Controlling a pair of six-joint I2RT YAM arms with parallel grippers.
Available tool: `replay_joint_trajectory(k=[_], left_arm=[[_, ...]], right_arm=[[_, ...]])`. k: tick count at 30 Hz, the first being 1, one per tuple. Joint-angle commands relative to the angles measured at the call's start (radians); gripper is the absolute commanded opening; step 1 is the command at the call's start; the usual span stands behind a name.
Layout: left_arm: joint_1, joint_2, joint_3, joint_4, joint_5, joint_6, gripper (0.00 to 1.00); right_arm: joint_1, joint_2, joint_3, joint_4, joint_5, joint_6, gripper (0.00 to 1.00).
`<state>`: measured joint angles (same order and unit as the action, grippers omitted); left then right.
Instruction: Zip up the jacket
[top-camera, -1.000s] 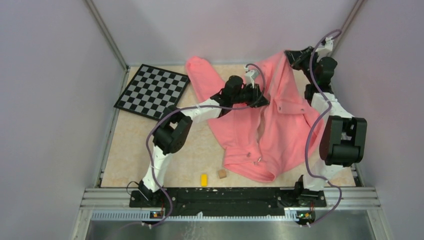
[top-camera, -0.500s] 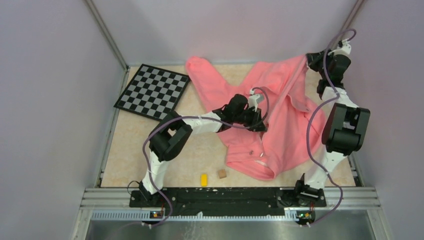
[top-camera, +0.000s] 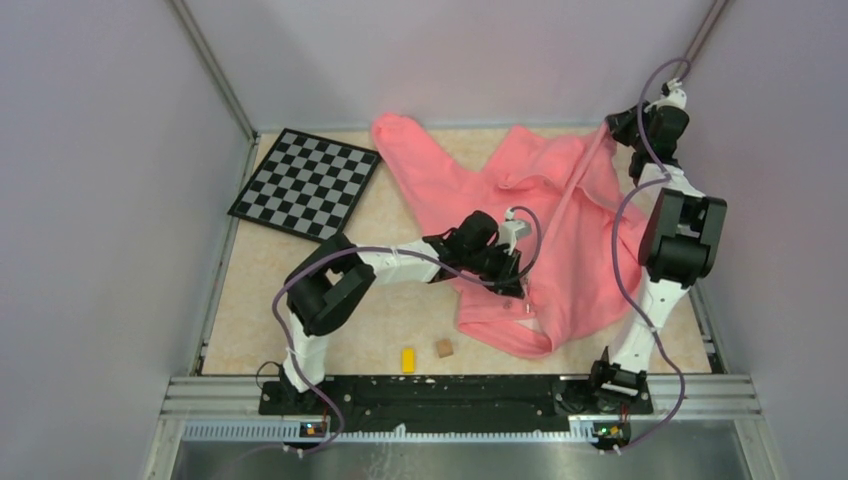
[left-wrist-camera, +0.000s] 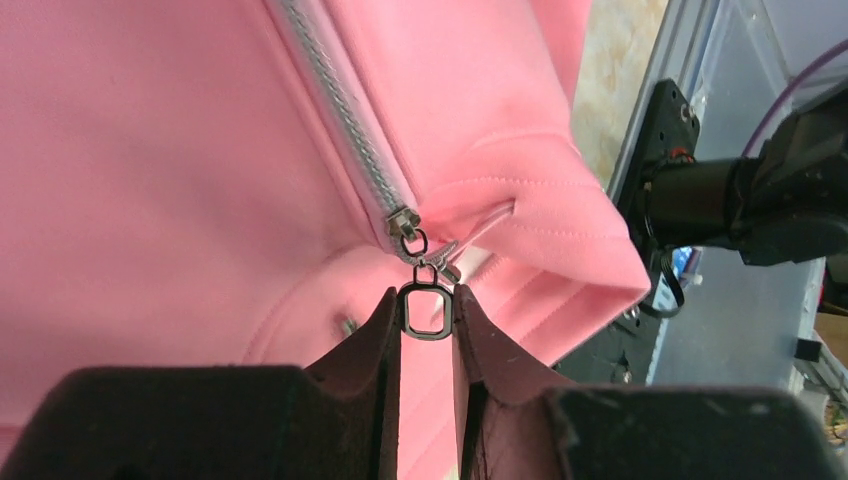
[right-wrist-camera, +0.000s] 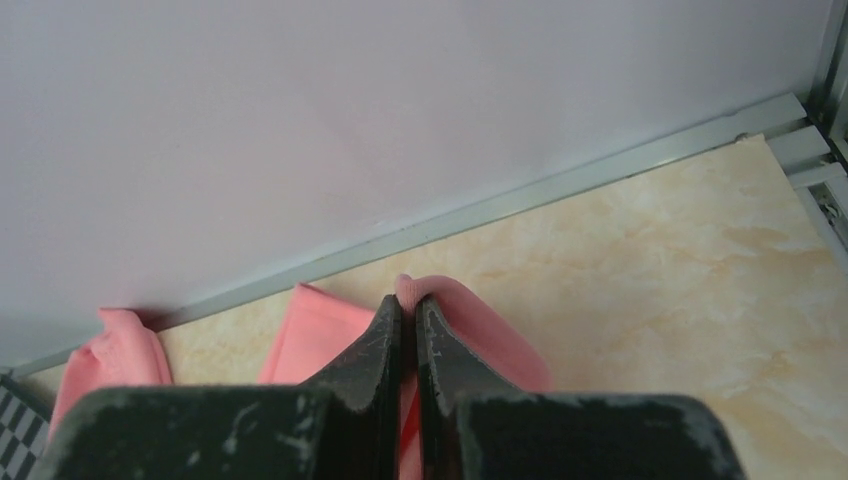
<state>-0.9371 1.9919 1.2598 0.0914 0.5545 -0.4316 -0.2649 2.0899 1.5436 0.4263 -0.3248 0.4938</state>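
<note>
jacket (top-camera: 560, 250): centre-right of the table (top-camera: 270, 290), running from the far right corner to the near edge, sleeve thrown out far left.
right gripper (right-wrist-camera: 408, 305): far right corner, jaws pinched on a fold of jacket fabric, holding that end taut.
left gripper (left-wrist-camera: 427, 300): near end of the jacket, fingers clamped on the zipper pull (left-wrist-camera: 427, 312).
zipper teeth (left-wrist-camera: 335, 100): meshed along the whole stretch visible behind the slider (left-wrist-camera: 403, 222).
progress: slider sits just beside the stitched end band, so I judge it nearly done; a short last pull left, if any.
top view: shows both ends and the tensioned line, zipper too small to read.
left wrist view: only one showing teeth and ring grip.
right wrist view: just the fabric pinch and back wall.
</note>
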Motion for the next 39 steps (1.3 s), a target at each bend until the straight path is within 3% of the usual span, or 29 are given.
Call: replay_joint_trajectory(k=[1,15,28,30,33,37,39], left_arm=[[-0.049,-0.099,-0.052,-0.223,0.103,0.061,0.0],[-0.11,-0.324,-0.143,-0.473,0.065,0.109,0.0],[-0.12,-0.225,-0.204,-0.314,0.043,0.064,0.0],[-0.118,-0.184,-0.134,-0.315,0.047,0.064,0.03],[-0.117,-0.146,-0.07,-0.291,0.049,0.062,0.21],[-0.105,-0.159,-0.077,-0.228,0.047,0.033,0.45],[-0.099,-0.182,-0.095,-0.212,0.051,0.037,0.5]], right_arm=[[-0.034,0.014,0.107,0.094,0.119,-0.044,0.0],[-0.032,0.05,0.228,-0.009,0.156,-0.128,0.0],[-0.022,0.101,0.302,-0.102,0.156,-0.126,0.0],[-0.005,0.087,0.316,-0.203,0.179,-0.139,0.11],[0.015,0.04,0.297,-0.347,0.23,-0.14,0.33],[0.019,-0.046,0.252,-0.56,0.286,-0.147,0.74],[0.02,-0.079,0.248,-0.672,0.299,-0.172,0.85]])
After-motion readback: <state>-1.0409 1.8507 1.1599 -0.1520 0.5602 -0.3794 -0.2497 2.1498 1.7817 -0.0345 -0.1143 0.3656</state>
